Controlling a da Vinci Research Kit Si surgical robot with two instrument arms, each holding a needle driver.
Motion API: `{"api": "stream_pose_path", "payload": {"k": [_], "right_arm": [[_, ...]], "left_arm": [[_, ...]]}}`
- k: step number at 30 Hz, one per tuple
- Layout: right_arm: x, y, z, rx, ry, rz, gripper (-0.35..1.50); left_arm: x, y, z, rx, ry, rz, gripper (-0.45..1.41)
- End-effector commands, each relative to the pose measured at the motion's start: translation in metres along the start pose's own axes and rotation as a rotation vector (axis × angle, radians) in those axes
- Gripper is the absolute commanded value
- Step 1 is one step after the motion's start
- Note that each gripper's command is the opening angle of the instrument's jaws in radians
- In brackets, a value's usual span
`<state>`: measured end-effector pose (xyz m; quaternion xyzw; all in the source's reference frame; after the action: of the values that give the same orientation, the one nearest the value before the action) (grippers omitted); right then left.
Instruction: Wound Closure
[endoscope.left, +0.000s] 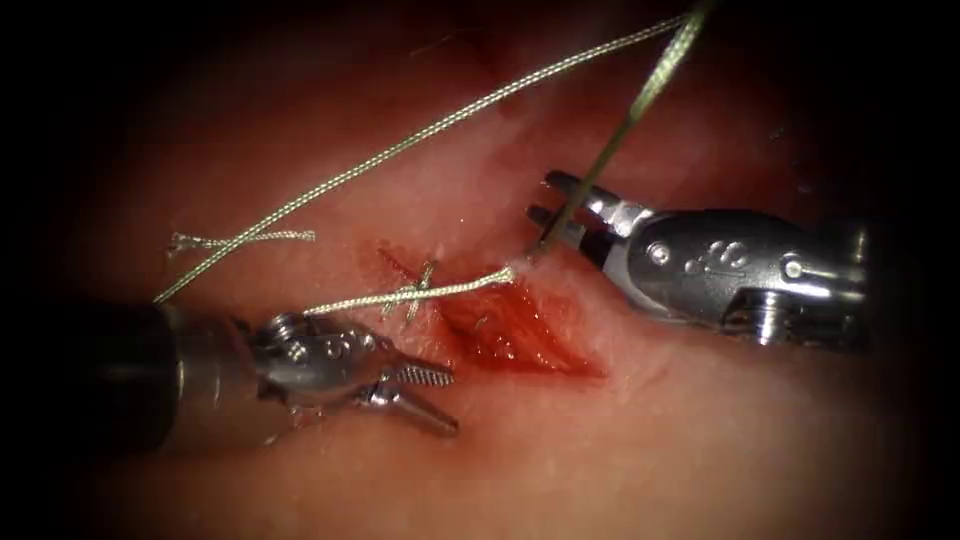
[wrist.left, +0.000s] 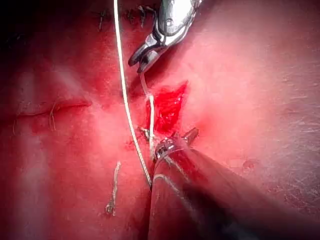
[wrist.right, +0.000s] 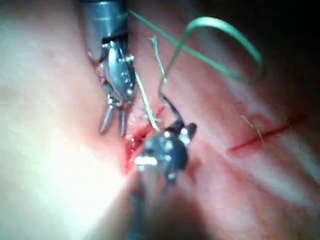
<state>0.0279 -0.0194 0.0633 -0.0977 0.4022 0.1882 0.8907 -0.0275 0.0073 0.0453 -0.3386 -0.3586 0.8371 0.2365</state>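
Needle (endoscope.left: 588, 178): I take the thin, dark, stiff stretch at the end of the green thread (endoscope.left: 400, 150) for it. In the endoscope view its long axis slants steeply, the thread end high and to the right, the low end touching the tissue (endoscope.left: 700, 440) at the right lip of the cut (endoscope.left: 520, 335); I cannot tell how deep it sits. In the right wrist view it reads as a dark curve (wrist.right: 167, 107). My right tool (endoscope.left: 542, 197) has its two metal tips parted, one on each side of the needle near mid-curve, not pinching it. My left tool (endoscope.left: 452, 402), on the left side of the cut, has its ridged jaws spread and holds nothing. The thread is braided and pale green; one long strand runs from the upper right down to the left tool's shaft. A shorter strand (endoscope.left: 400, 295) lies across the cut's upper end, over a finished stitch (endoscope.left: 425, 282). A frayed cut end (endoscope.left: 240, 238) lies on the left side. The cut gapes as a glossy wedge wet with red fluid (endoscope.left: 500, 345); the tissue around it is pale pink and smooth.
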Motion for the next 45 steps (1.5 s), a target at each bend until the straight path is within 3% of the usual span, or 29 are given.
{"api": "stream_pose_path", "payload": {"k": [1,45], "right_arm": [[0.0001,0.0000,0.0006,0.002,0.002,0.002,-0.35],[0.0017,0.0013,-0.0010,0.000,-0.020,-0.055,-0.35]], "left_arm": [[0.0000,-0.0004,0.0007,-0.001,0.001,0.001,0.39],[0.0000,-0.0003,0.0009,0.001,0.001,0.002,0.39]]}}
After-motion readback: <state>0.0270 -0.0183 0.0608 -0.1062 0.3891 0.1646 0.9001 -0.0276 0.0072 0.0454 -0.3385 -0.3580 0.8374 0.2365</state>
